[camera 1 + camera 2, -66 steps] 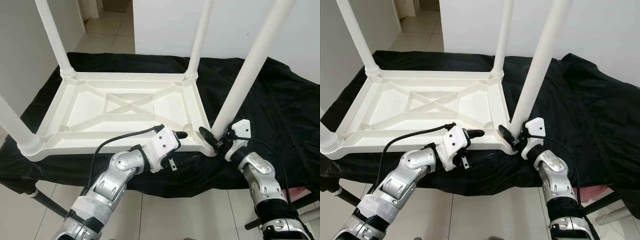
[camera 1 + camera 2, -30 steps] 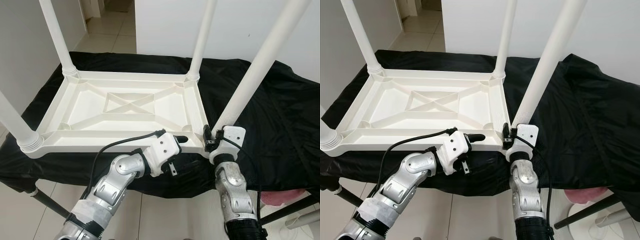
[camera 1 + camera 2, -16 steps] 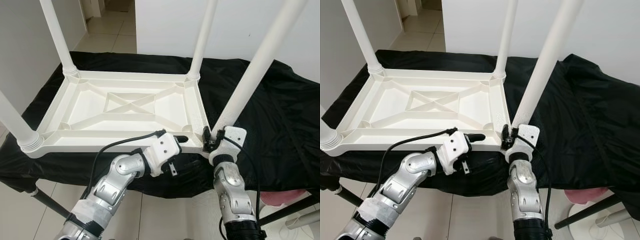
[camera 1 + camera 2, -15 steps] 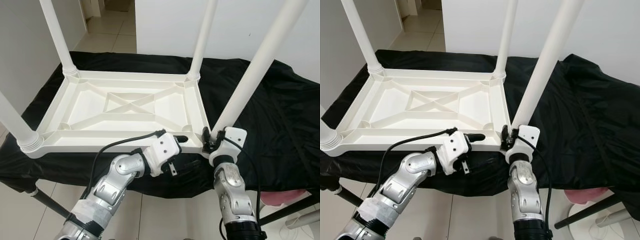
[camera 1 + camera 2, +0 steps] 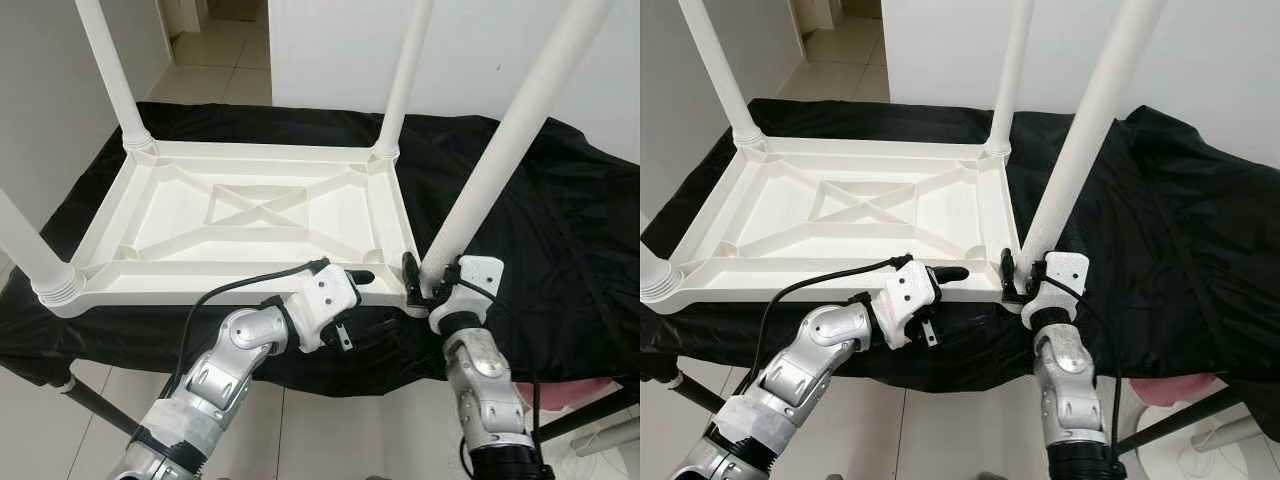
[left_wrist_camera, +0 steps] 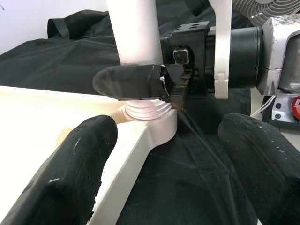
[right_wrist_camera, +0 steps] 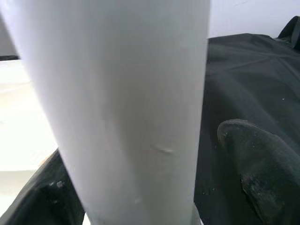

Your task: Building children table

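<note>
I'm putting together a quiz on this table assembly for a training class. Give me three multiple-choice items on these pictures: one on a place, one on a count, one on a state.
1. Where is the right gripper?
A. At the base of the near right table leg
B. On the far left leg
C. Hanging below the cloth

2. How many legs stand up from the upturned white table?
A. Two
B. Three
C. Four

3. How does the left gripper stand?
A. Shut on a leg
B. Open, by the table's near rim
C. Shut on the black cloth

Answers:
1. A: its fingers sit on either side of that leg just above the threaded socket.
2. C: a leg rises at each of the four corners in the head views.
3. B: the left wrist view shows its fingers spread wide, holding nothing.
</note>
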You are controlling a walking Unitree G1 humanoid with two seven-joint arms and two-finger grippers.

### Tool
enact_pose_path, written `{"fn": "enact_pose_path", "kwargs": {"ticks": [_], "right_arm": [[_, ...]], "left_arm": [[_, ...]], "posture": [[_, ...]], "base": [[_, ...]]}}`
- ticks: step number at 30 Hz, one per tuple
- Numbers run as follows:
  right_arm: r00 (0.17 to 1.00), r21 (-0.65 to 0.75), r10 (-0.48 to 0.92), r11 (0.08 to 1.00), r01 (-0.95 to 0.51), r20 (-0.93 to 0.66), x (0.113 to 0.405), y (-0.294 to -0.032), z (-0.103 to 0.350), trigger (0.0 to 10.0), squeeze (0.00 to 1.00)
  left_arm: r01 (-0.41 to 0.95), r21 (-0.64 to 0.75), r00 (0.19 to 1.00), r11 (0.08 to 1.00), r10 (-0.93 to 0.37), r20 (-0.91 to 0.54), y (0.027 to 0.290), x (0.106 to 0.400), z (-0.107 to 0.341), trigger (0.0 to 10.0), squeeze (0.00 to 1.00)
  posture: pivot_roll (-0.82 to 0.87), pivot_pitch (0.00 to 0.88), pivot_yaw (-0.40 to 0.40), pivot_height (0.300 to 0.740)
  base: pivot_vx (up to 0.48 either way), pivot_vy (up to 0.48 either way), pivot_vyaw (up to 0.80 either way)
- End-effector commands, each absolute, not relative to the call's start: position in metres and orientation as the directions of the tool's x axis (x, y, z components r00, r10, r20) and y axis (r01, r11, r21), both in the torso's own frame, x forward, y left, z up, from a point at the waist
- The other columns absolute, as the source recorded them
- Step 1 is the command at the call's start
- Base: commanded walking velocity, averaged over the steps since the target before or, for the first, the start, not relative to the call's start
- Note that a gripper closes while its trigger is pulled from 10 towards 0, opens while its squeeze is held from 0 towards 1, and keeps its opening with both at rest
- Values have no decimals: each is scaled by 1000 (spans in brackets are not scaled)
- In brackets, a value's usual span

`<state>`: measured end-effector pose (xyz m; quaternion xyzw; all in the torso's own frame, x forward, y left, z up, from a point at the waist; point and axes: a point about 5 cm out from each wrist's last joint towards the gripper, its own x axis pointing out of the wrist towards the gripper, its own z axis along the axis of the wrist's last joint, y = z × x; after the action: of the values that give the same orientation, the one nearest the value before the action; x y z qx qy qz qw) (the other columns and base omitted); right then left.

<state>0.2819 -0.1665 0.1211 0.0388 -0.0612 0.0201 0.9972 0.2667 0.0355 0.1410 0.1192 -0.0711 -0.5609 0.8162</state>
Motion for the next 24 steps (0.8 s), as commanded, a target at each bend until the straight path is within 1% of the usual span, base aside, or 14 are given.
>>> {"fn": "enact_pose_path", "kwargs": {"ticks": [1,2,3,4,5,7,8,11,14,16,20,21,22,24], "right_arm": [[988,68,80,994,-89,130,283,-167,120,10000,0],[982,64,124,989,-134,139,285,-167,122,10000,0],[982,64,124,989,-134,139,285,-167,122,10000,0],[974,47,173,982,-181,146,286,-168,123,10000,0],[974,47,173,982,-181,146,286,-168,123,10000,0],[942,-10,303,952,-305,144,290,-167,125,10000,0],[942,-10,303,952,-305,144,290,-167,125,10000,0],[901,-79,420,907,-414,110,297,-167,125,10000,0],[889,-94,448,893,-440,94,300,-167,124,10000,0],[867,-111,495,866,-487,56,304,-169,120,10000,0],[860,-117,509,857,-502,43,305,-170,119,10000,0],[856,-133,516,850,-510,21,306,-174,116,157,0],[850,-154,526,839,-521,-11,309,-183,112,0,0],[850,-154,526,839,-521,-11,309,-183,112,0,0]], "left_arm": [[903,277,348,329,-937,-24,36,266,142,10000,0],[903,278,348,328,-937,-23,36,266,142,10000,0],[903,278,348,328,-937,-23,36,266,142,10000,0],[902,280,347,327,-938,-24,37,267,143,10000,0],[902,280,347,327,-938,-24,37,267,143,10000,0],[902,285,344,323,-939,-25,37,268,144,10000,0],[902,285,344,323,-939,-25,37,268,144,10000,0],[903,291,338,317,-941,-25,37,268,145,10000,0],[903,292,338,316,-941,-27,37,268,145,10000,0],[903,292,339,316,-941,-28,38,268,145,10000,0],[903,292,339,317,-940,-29,38,269,145,10000,0],[901,292,342,320,-939,-28,38,269,145,10000,0],[899,293,347,325,-937,-27,38,269,145,10000,0],[899,293,347,325,-937,-27,38,269,145,10000,0]], "posture": [[-62,0,-24,740],[-63,0,-19,740],[-63,0,-19,740],[-65,0,-16,740],[-65,0,-16,740],[-68,0,-9,740],[-68,0,-9,740],[-66,0,-7,740],[-66,0,-7,740],[-64,0,-9,740],[-62,0,-10,740],[-59,0,-11,740],[-59,0,-11,740],[-59,0,-11,740]], "base": [[0,0,0],[0,0,0],[0,0,0],[0,0,0],[0,0,0],[0,0,0],[0,0,0],[0,0,0],[0,0,0],[0,0,0],[0,0,0],[0,0,0],[0,0,0],[0,0,0]]}}
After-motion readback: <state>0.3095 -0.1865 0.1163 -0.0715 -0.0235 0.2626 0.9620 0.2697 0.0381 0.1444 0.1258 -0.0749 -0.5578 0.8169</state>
